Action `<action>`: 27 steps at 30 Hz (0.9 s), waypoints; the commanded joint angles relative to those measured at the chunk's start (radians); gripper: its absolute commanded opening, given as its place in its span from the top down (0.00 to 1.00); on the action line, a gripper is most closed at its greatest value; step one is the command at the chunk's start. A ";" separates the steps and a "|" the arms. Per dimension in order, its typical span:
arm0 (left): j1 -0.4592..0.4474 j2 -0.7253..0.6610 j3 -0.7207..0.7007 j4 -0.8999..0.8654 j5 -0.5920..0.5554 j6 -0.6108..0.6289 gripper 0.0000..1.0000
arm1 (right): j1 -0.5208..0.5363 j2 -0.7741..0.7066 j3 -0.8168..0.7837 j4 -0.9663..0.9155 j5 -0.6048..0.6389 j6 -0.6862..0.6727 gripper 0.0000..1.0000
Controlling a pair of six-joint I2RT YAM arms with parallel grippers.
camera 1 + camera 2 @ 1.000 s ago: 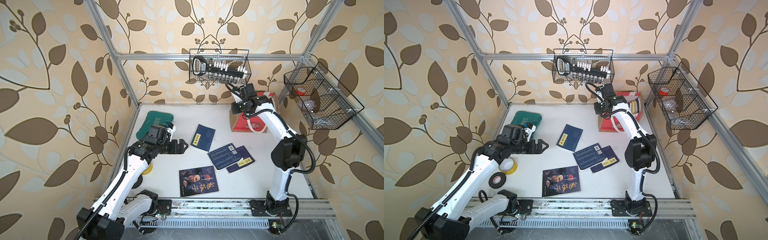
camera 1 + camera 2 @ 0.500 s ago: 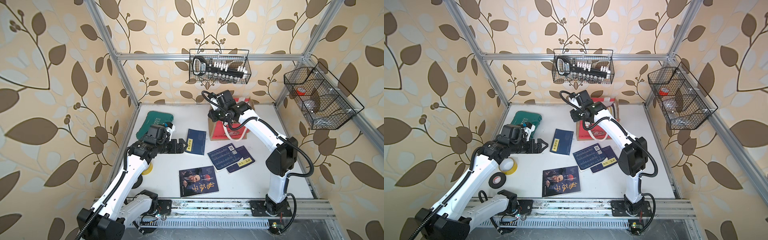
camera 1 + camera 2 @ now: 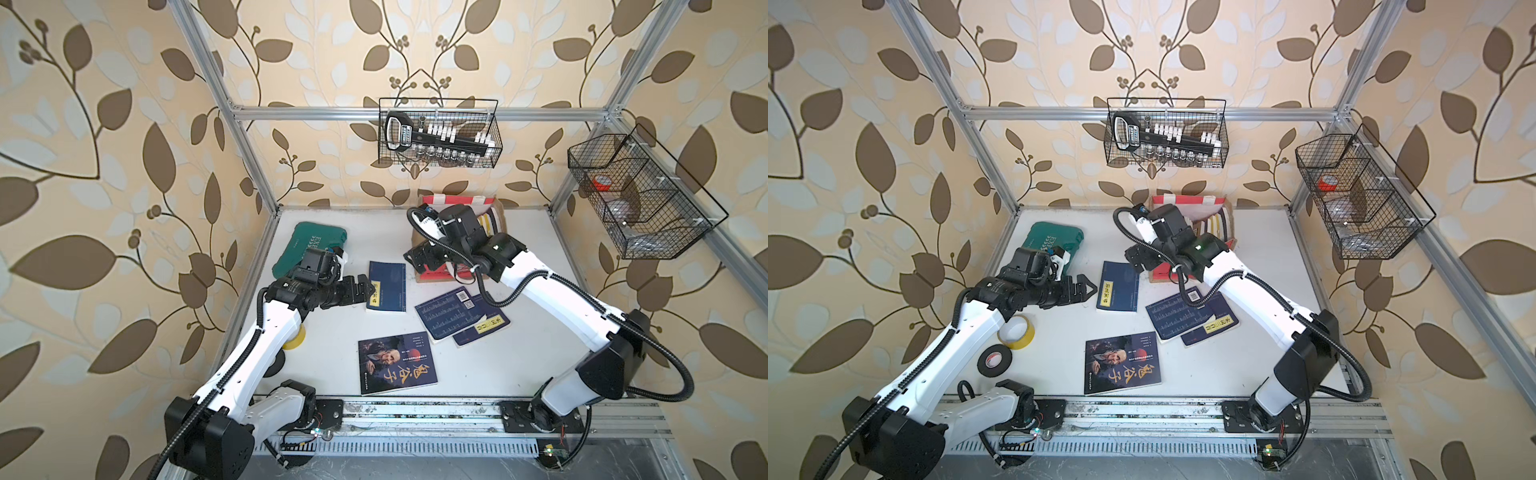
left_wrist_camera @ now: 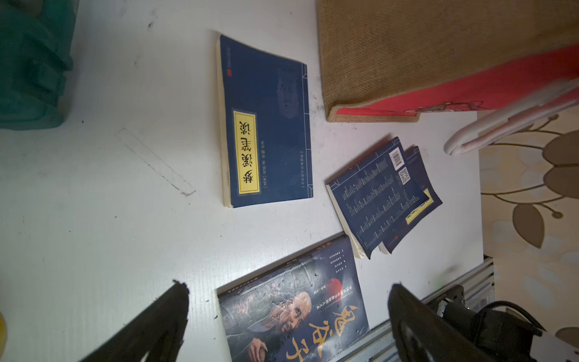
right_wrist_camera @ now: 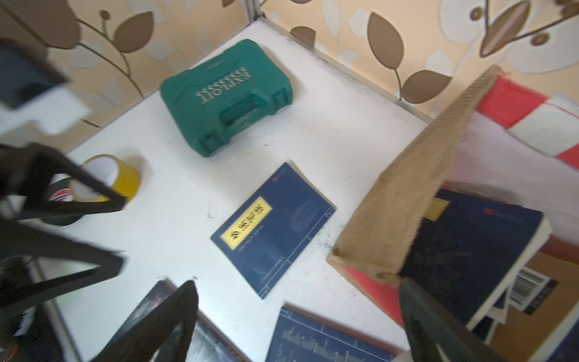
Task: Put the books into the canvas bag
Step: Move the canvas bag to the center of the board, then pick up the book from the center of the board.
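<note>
The canvas bag stands at the back of the table, with books inside it. Its tan side and red front show in the left wrist view. My right gripper is open just above the bag's front left corner and holds nothing. A navy book with a yellow label lies flat beside the bag. My left gripper is open at that book's left edge. Two overlapping navy books and a dark portrait book lie nearer the front.
A green tool case lies at the back left. A yellow tape roll and a black tape roll sit under my left arm. Wire baskets hang on the back and right walls.
My right gripper pulled the bag leftward and forward, then opened and let go. The labelled navy book shifted slightly left and turned. My left gripper edged toward it.
</note>
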 commanded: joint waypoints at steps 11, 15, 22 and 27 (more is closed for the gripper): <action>0.013 0.171 -0.067 0.152 -0.127 -0.208 0.01 | 0.066 0.077 -0.217 0.148 -0.092 0.156 0.02; 0.013 0.175 -0.070 0.167 -0.187 -0.205 0.01 | 0.065 0.181 -0.188 0.147 -0.039 0.151 0.02; 0.014 0.188 -0.066 0.209 -0.186 -0.195 0.01 | 0.038 0.346 -0.107 0.145 -0.009 0.171 0.02; 0.013 0.223 -0.052 0.222 -0.187 -0.182 0.02 | 0.003 0.417 -0.064 0.153 -0.019 0.177 0.02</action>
